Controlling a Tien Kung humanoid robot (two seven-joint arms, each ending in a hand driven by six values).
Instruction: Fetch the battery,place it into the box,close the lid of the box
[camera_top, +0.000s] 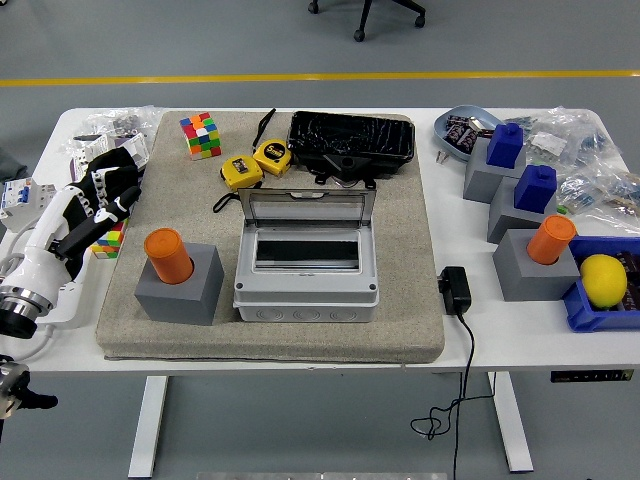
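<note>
Nothing looks done yet, we judge: our left hand (100, 195) hovers at the counter's (500, 320) left edge, fingers loosely curled and empty, the orange battery (167, 255) stands in its gray holder (182, 285) just left of the open box (306, 272).

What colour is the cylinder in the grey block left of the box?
Orange cylinder, seen in the head view.

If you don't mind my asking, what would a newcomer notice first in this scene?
Probably the grey box at the mat's centre, its clear lid standing open. Next, the orange cylinder in a grey block to its left, and the yellow lemon in the blue tray at far right.
</note>
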